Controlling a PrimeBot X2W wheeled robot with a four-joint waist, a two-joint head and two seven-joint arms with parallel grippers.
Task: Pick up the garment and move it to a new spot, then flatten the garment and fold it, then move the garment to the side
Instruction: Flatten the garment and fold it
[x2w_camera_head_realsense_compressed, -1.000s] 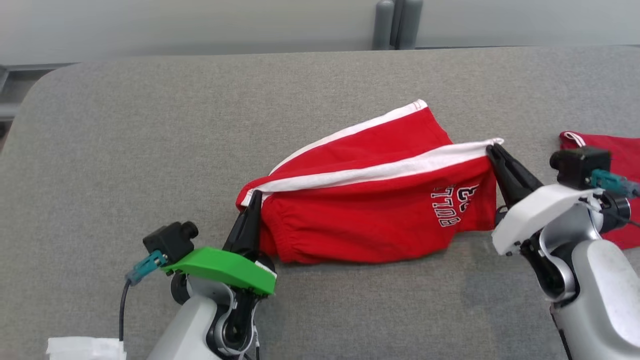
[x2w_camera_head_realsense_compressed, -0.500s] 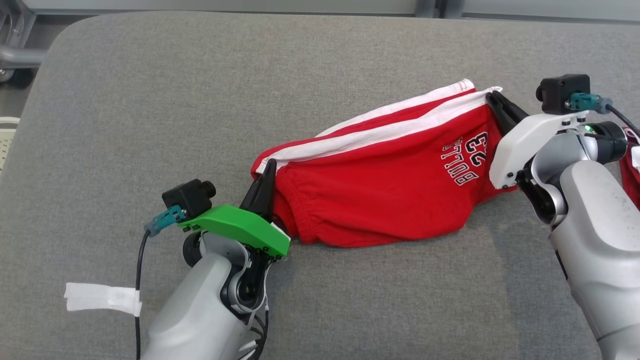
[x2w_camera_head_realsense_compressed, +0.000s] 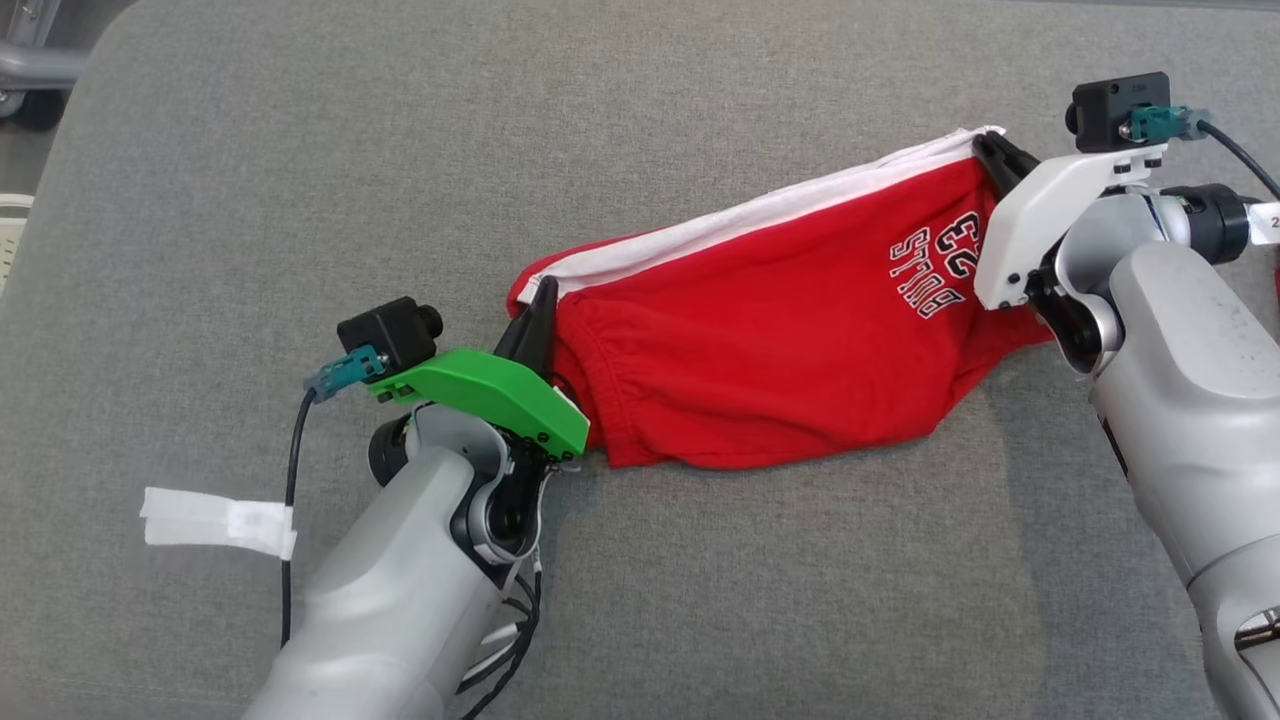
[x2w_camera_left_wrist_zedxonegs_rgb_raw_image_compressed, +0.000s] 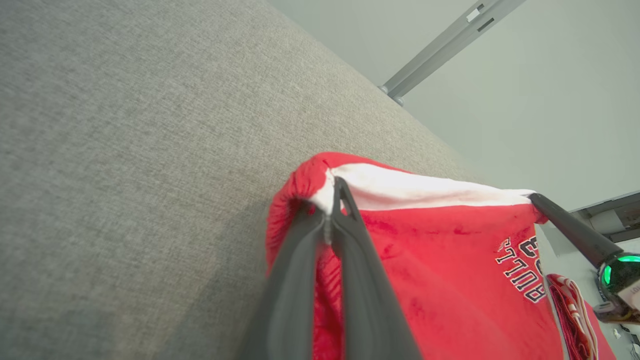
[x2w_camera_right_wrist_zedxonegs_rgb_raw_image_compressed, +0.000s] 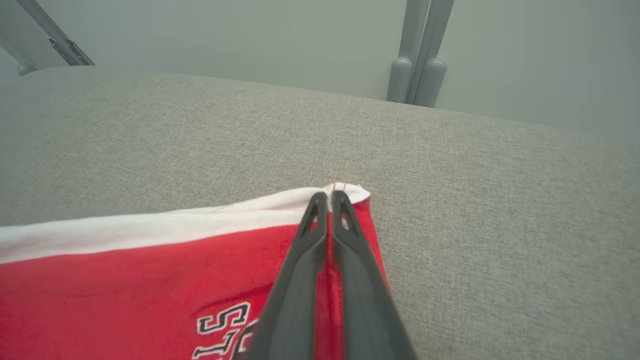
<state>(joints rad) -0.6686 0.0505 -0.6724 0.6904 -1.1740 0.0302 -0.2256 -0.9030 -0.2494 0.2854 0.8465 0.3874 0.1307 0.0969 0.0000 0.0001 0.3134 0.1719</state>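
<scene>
The grey padded surface (x2w_camera_head_realsense_compressed: 700, 100) is under everything. The red garment (x2w_camera_head_realsense_compressed: 780, 340) stretches across its middle, slung between my two hands with its lower folds resting on the surface. My left hand (x2w_camera_head_realsense_compressed: 542, 295) is clamped on the near corner, and my right hand (x2w_camera_head_realsense_compressed: 985, 150) is pinched shut on the far one. Each grip catches the cloth at the very edge. I judge that pulling the arms further apart could slip a corner free, and the dragging belly could bunch into creases.
</scene>
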